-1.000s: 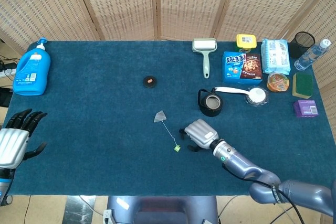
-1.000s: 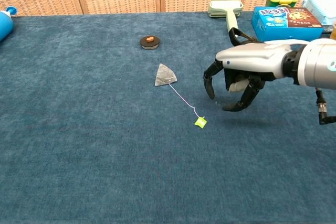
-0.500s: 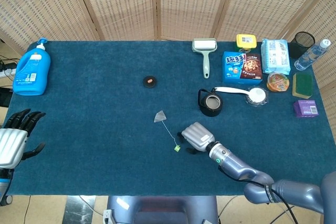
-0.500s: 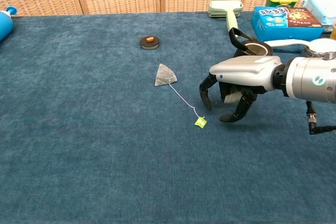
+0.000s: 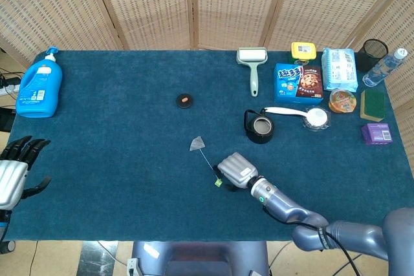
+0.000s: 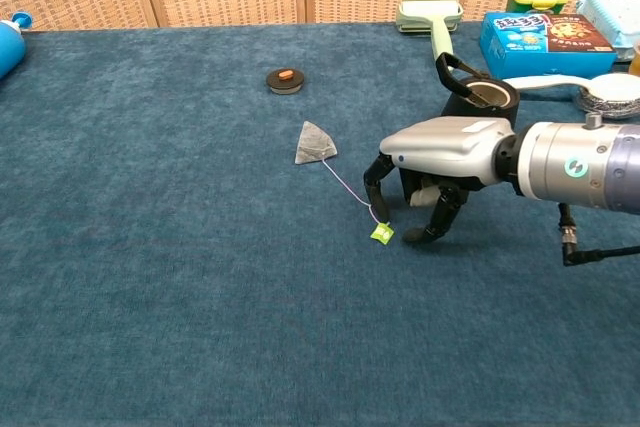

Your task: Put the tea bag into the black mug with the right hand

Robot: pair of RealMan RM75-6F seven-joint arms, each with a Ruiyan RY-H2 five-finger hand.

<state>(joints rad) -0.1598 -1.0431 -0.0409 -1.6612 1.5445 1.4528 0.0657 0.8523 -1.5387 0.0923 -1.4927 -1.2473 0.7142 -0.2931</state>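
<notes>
The tea bag (image 5: 196,143) (image 6: 315,143) lies on the blue cloth, a grey pyramid with a thin string running to a green tag (image 5: 218,183) (image 6: 381,234). My right hand (image 5: 235,170) (image 6: 432,169) hovers low over the tag end, fingers curled downward and apart, fingertips (image 6: 375,209) beside the string, holding nothing. The black mug (image 5: 260,127) (image 6: 478,97) stands just behind the hand, upright with its handle to the left. My left hand (image 5: 14,169) hangs at the table's left edge, fingers spread and empty.
A small black lid (image 5: 185,100) (image 6: 286,79) lies beyond the tea bag. A lint roller (image 5: 251,63), cookie box (image 5: 298,82), white-handled scrubber (image 5: 301,114) and other packages crowd the back right. A blue detergent bottle (image 5: 39,85) stands at the far left.
My right hand has slid leftward and lower toward the green tag, now almost over it. The tea bag has not moved. My left hand has drifted slightly left.
</notes>
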